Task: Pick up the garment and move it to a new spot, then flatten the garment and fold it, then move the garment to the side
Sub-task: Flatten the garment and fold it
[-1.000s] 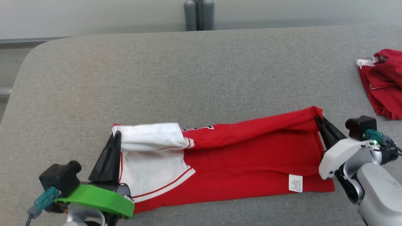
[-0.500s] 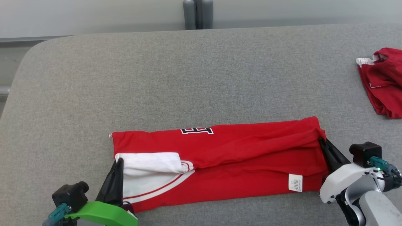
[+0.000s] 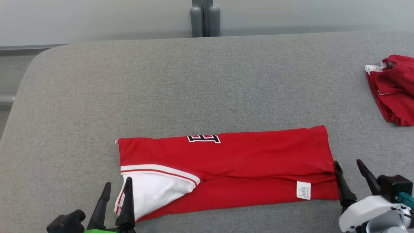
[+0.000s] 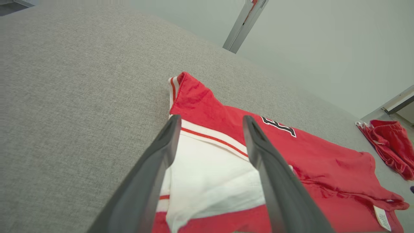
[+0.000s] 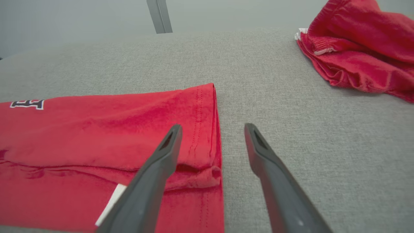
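Jaws spread and empty, the left gripper point(image 3: 118, 183) hovers over the white sleeve point(image 3: 152, 191) and the right gripper point(image 3: 347, 162) just beside the hem of the folded red-and-white jersey point(image 3: 245, 158), which lies flat between them near the front of the grey fabric-covered surface point(image 3: 194, 81). Farther right, well apart, sits a crumpled red garment point(image 3: 396, 90).

The red jersey-knit garment point(image 3: 258, 155), folded lengthwise into a long band, lies flat across the lower centre of the head view on the grey fabric-covered table point(image 3: 194, 81). Its white sleeve panel point(image 3: 152, 194), trimmed with a red stripe, is at the lower left end. Black-and-white lettering point(image 3: 203, 138) sits at the upper edge, and a small white label point(image 3: 303, 190) is near the lower right corner.
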Tool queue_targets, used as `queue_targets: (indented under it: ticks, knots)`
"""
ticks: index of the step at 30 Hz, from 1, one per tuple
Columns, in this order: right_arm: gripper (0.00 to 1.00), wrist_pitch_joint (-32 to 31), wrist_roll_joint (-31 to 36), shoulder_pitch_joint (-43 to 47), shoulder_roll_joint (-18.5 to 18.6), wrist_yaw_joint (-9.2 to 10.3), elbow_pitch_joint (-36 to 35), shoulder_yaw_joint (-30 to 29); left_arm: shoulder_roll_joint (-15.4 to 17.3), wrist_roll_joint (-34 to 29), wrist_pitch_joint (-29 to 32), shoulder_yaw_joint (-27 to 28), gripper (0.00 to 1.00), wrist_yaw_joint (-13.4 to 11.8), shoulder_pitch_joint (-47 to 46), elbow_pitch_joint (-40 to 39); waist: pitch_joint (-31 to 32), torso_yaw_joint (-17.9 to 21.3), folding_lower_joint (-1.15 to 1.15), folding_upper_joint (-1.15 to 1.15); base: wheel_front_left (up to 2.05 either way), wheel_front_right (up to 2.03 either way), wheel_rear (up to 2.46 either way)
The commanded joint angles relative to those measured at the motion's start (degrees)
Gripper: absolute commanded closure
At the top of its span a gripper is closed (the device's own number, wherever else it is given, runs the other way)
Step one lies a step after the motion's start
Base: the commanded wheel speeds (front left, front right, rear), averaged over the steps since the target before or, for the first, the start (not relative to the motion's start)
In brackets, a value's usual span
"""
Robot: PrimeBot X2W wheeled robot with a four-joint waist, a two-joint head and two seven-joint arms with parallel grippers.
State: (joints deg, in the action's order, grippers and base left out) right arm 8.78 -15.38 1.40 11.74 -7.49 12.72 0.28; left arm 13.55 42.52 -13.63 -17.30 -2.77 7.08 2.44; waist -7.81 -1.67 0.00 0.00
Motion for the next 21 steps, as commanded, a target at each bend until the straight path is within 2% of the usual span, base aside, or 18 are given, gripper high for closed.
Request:
queue_targets:
  ticks: [1,10,16,21]
  knots:
    - [0.0,0.42,0.57,1.5,-0.33,0.0,-0.74,-1.5,-0.29,-0.18,-0.54,0.78,0.0,-0.34,1.22,-1.34,0.54,-0.29,0.0,0.0,0.0,0.0,0.0]
    - [0.0,-3.17,2.03,2.04,-1.6,0.0,-2.88,-6.93,-0.07,-2.2,-0.84,1.23,0.0,-1.82,1.05,-3.6,3.42,-1.34,0.0,0.0,0.0,0.0,0.0]
    - [0.0,-9.08,2.9,-1.32,-1.94,0.0,0.11,-5.99,-0.27,-2.64,-0.63,0.79,0.0,-2.29,-0.2,-2.96,4.19,-2.38,0.0,0.0,0.0,0.0,0.0]
    - [0.0,-12.21,2.97,-4.8,-1.38,0.0,5.38,-4.04,-0.61,-2.91,-0.55,0.31,0.0,-2.48,-0.87,-2.34,3.99,-3.28,0.0,0.0,0.0,0.0,0.0]
